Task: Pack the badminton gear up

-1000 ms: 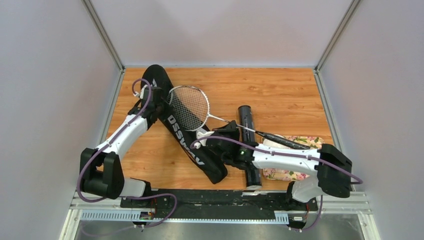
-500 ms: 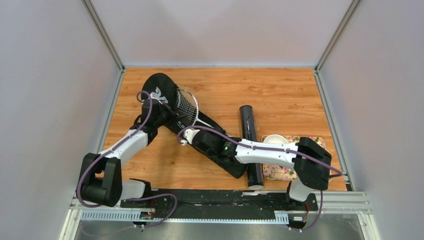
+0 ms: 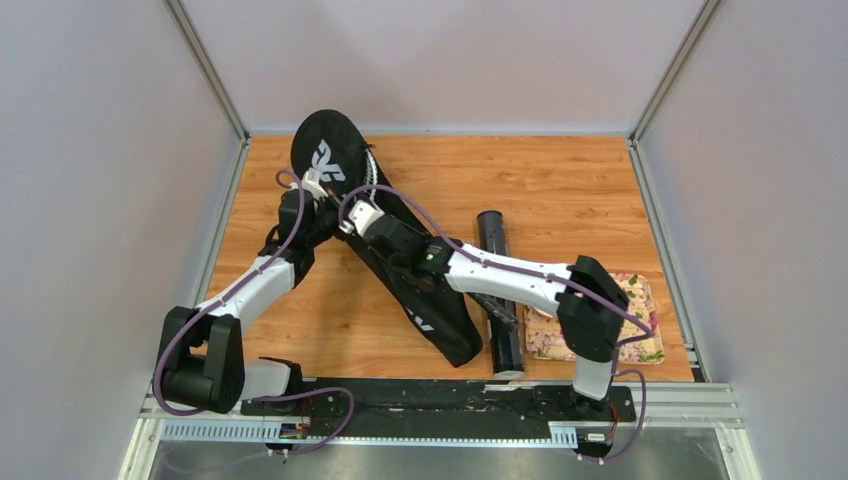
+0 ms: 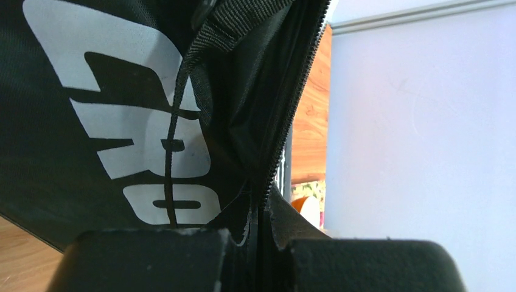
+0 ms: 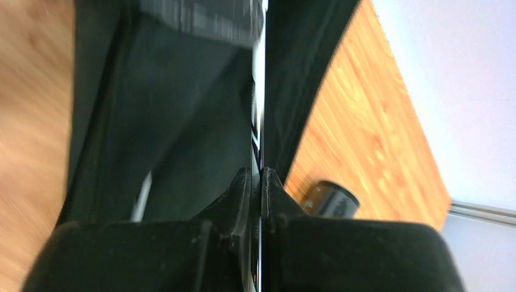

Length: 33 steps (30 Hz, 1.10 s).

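Room: the cell is closed in by plain pale grey walls (image 3: pixel 450 60), and slanted metal frame posts (image 3: pixel 205 70) are seen at the two far corners.
Surface: a table (image 3: pixel 580 190) of orange-brown wood grain is framed on three sides by those walls; much of its far right part is left bare.
Base rail: a black and silver base rail (image 3: pixel 430 400) is set along the near edge, and both arms are bolted to it.
Racket bag: the black racket bag (image 3: pixel 430 310) is laid diagonally from far left towards near centre, with white lettering on its side and its zip edge parted.
Arms: the left arm (image 3: pixel 245 285) is stretched to the bag's far end; the right arm (image 3: pixel 510 280) is reached across the tube to the same spot.
Tube: the long dark tube (image 3: pixel 493 235) is laid just right of the bag, with its middle hidden by the right arm.
Tray: a flower-patterned tray (image 3: pixel 640 325) is seen at the near right, partly covered by the arm.
Racket: only part of the racket's white rim is shown at the bag's opening, and its dark grip by the tube.
Left gripper: the left gripper (image 4: pixel 258 234) is clenched on the bag's fabric at the zip edge.
Right gripper: the right gripper (image 5: pixel 256 182) is clamped on the racket.
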Tool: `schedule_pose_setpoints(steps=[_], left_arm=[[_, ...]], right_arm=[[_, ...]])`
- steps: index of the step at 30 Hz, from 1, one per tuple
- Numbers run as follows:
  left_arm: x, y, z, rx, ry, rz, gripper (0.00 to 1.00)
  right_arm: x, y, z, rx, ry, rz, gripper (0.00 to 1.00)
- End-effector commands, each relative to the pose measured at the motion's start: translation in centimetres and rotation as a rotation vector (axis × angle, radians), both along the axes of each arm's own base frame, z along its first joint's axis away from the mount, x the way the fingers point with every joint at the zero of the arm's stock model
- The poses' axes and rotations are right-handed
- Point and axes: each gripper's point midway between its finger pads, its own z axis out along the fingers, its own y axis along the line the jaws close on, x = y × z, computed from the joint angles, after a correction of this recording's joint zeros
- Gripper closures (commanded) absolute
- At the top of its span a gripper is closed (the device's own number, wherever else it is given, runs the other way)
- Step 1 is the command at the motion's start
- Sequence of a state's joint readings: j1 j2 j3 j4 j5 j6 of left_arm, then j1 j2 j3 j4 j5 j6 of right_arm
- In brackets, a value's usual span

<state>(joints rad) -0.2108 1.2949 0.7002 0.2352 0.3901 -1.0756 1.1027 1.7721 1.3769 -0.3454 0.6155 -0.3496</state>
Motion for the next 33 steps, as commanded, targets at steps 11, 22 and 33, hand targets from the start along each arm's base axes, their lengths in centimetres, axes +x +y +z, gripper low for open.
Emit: schedule_pose_setpoints(steps=[11, 22, 33], left_arm=[[-2.6, -2.5, 2.1, -0.131, -0.071, -0.152, 1.00], [-2.4, -2.1, 0.7, -0.078, -0.055, -0.152, 1.00], [-2.3, -2.4, 0.6, -0.095, -0.051, -0.168, 1.00]], right_arm=[[3.7, 5.6, -1.8, 0.406, 0.299, -0.138, 0.96], [-3.7, 1.0, -1.5, 0.498, 0.751, -0.017, 0.46], [-8.4, -4.5, -2.2, 0.561, 1.043, 0.006, 0.32]])
